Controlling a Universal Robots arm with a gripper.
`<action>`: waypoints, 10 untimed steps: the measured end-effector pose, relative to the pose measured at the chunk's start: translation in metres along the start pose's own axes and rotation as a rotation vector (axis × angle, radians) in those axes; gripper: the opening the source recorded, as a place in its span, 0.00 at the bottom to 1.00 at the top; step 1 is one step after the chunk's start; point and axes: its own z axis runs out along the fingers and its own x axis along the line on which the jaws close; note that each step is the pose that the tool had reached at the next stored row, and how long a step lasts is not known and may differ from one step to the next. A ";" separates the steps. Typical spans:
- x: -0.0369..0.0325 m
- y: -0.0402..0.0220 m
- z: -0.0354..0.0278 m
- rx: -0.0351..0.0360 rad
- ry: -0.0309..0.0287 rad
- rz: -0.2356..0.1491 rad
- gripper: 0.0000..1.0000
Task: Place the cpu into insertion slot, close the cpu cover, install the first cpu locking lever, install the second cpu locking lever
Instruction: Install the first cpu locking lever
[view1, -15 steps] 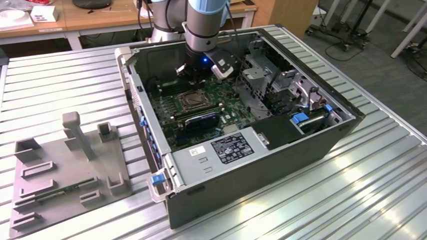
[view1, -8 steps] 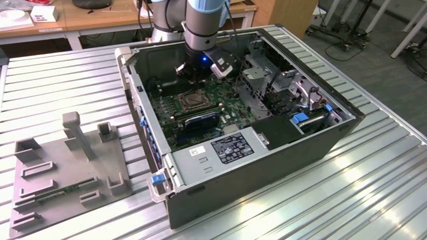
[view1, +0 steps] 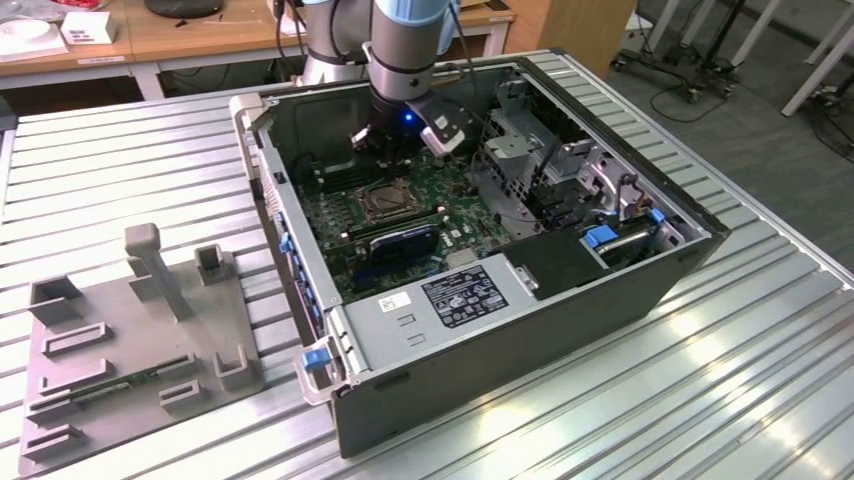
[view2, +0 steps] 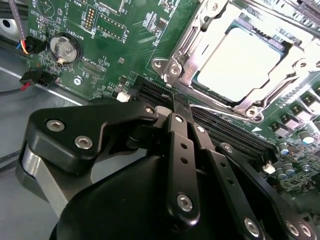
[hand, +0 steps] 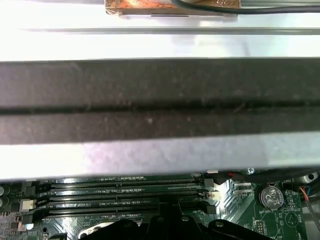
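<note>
arm (view1: 400, 40) vert, down into case (view1: 534, 350) | fingers (view2: 181, 145) together, tips nr cpu (view2: 240, 62)

A ribbed metal table (view1: 120, 160) was seen carrying two things. An open black computer case (view1: 534, 335) was set on it, and a grey fixture plate (view1: 120, 350) with upright posts was laid just beside the case, toward the exterior view's left.

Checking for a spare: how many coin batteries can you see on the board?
1. The coin battery sits near an edge of the board; hidden parts may hold more.
</note>
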 end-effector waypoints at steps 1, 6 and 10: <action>0.0000 0.0006 0.0002 -0.0001 0.0000 0.000 0.11; 0.0000 0.0019 0.0004 -0.0001 0.0000 0.000 0.11; -0.0002 0.0006 0.0002 0.0008 -0.0001 0.000 0.11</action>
